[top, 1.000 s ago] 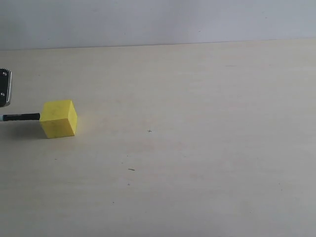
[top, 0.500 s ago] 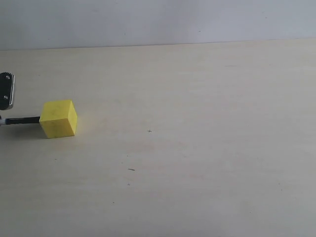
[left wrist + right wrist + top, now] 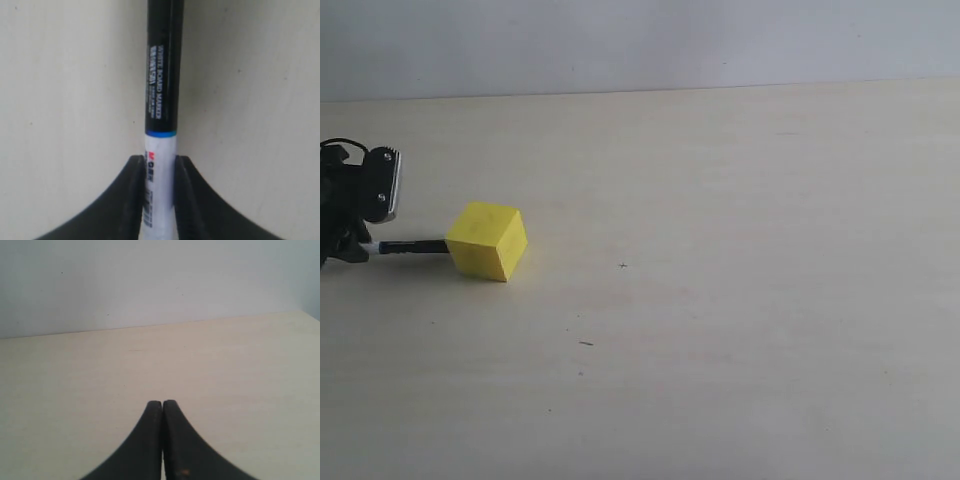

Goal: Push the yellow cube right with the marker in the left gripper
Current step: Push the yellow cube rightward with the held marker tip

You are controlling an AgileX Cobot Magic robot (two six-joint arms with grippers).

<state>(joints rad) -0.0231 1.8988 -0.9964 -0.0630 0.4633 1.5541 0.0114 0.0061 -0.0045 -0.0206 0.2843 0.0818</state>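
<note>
Left gripper: the jaws are recorded clamped on the white barrel of the marker, one finger on each side, as shown in the left wrist view. The black cap section is seen projecting straight out sideways from the fingertips, so the marker's long axis is taken to be across the gripper's reach. In the exterior view the marker is held low and nearly level over the table, its axis running left to right and its free black end pointing right. That end is noted against the left-hand face of the yellow cube, touching or as near as can be resolved, at about mid-height. The cube is located in the left part of the table, directly right of the jaws along the marker's axis. It rests flat and is yawed, so a vertical edge rather than a flat face is turned toward the camera. Judgement: jaws, marker and cube are set in one left-to-right line, so the push is best carried rightward along that axis. Because the contacted face is not square to the marker, a slip of the tip or a twist of the cube is to be expected. Beyond the cube, tabletop with a few faint specks extends right, then a pale wall. Right gripper: fingers pressed together on nothing, absent from the exterior view; the left arm is judged nearer.
</note>
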